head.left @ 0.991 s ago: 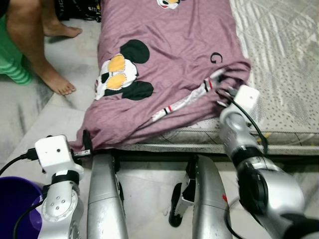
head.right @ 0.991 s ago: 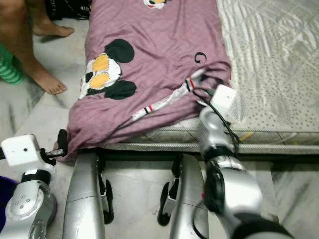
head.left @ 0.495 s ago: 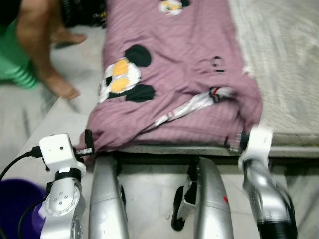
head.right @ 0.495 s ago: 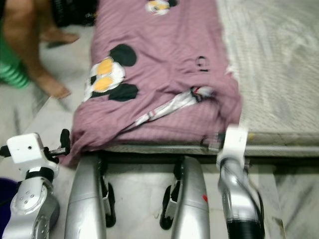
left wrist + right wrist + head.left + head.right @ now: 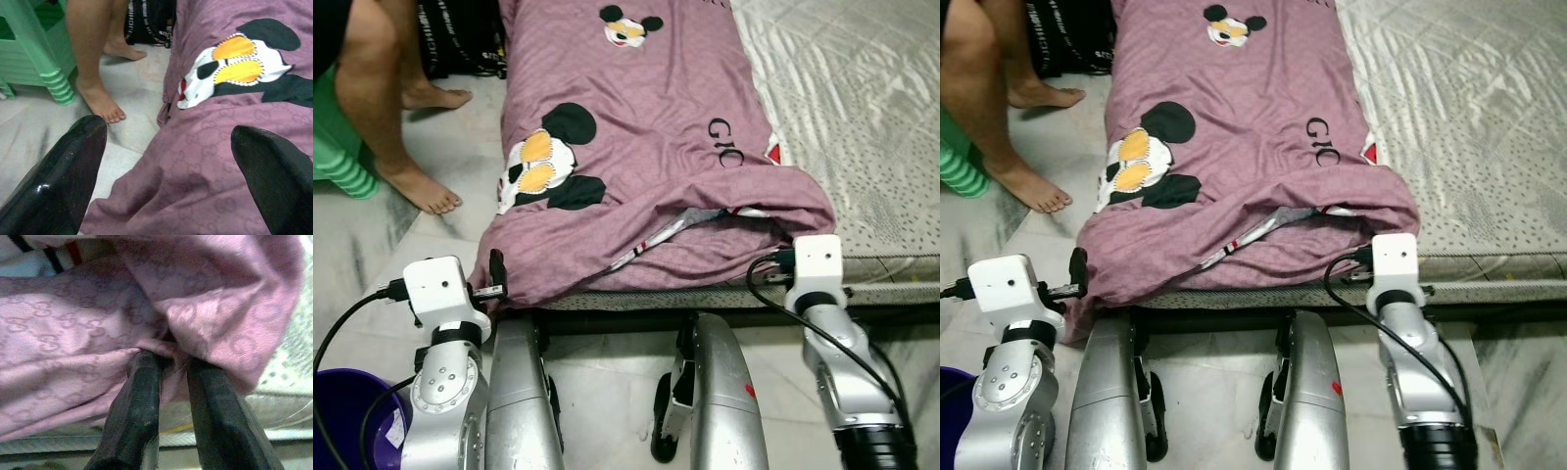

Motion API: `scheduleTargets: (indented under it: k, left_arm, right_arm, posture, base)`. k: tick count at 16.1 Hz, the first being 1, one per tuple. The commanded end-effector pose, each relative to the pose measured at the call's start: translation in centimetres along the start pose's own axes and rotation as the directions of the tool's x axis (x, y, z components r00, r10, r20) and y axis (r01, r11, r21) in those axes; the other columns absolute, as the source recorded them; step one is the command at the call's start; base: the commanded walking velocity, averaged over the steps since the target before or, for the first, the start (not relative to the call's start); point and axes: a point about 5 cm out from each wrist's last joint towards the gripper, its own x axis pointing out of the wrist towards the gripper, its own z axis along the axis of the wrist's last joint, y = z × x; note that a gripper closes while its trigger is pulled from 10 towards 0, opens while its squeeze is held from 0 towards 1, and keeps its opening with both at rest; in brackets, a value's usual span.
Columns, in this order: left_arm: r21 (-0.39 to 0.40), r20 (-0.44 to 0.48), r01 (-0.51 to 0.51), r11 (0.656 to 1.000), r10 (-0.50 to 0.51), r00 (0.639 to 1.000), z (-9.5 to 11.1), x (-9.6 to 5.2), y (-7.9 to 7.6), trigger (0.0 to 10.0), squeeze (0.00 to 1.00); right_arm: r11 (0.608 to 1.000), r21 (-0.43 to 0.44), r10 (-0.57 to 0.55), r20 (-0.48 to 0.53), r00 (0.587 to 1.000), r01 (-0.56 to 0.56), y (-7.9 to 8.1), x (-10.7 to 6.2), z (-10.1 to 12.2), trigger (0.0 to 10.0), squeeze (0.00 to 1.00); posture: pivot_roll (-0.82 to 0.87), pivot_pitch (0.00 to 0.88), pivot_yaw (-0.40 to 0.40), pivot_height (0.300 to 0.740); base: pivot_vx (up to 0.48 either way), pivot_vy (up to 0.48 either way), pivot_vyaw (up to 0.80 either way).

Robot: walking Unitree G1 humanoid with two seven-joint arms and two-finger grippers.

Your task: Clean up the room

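1. Purple blanket (image 5: 636,127): spread along the bed (image 5: 862,117), near edge by both grippers.
2. Right gripper (image 5: 168,357): pinching the blanket's corner fold; thin bite, may slip.
3. Left gripper (image 5: 168,142): spread wide, gripping nothing; blanket could sag floorward.

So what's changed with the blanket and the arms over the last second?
The right gripper, shut on the blanket, drew its corner back from up on the bed to the near edge, smoothing the bunched fabric flatter. The left gripper stays open at the blanket's other near corner. The person's feet stayed put.
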Motion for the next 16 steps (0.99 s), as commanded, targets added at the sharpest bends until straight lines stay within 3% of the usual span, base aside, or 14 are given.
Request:
scheduleTargets:
  k: [1, 7, 12, 16]
  left_arm:
    - [0.007, -0.021, -0.006, 1.000, 0.006, 1.000, -0.7, -0.2, 0.3, 10.0, 0.00]
    - [0.011, -0.009, 0.016, 1.000, -0.016, 1.000, -0.4, 0.6, 0.0, 10.0, 0.00]
    - [0.017, 0.004, 0.024, 1.000, -0.024, 1.000, -0.3, 0.9, -0.2, 10.0, 0.00]
    - [0.015, 0.013, 0.030, 0.999, -0.030, 0.999, -0.2, 1.2, -0.4, 10.0, 0.00]
  right_arm:
    - [0.998, -0.055, -0.004, -0.004, 1.000, 0.004, -0.5, -0.7, -0.7, 10.0, 1.00]
    - [0.994, -0.108, -0.027, -0.136, 0.990, 0.012, -1.3, -3.3, -4.2, 10.0, 1.00]
    - [0.984, -0.176, -0.024, 0.040, 0.999, 0.031, -1.2, -2.2, -1.9, 10.0, 1.00]
    - [0.993, -0.112, 0.038, 0.094, 0.995, -0.027, 0.2, -0.9, -0.5, 10.0, 1.00]
  posture:
    - [0.07, 0.185, -0.044, 0.554]
    - [0.06, 0.172, -0.027, 0.554]
    - [0.06, 0.163, -0.021, 0.554]
    - [0.06, 0.160, -0.022, 0.554]
  base:
    - [0.000, 0.000, 0.00]
    - [0.000, 0.000, 0.00]
    - [0.000, 0.000, 0.00]
    - [0.000, 0.000, 0.00]
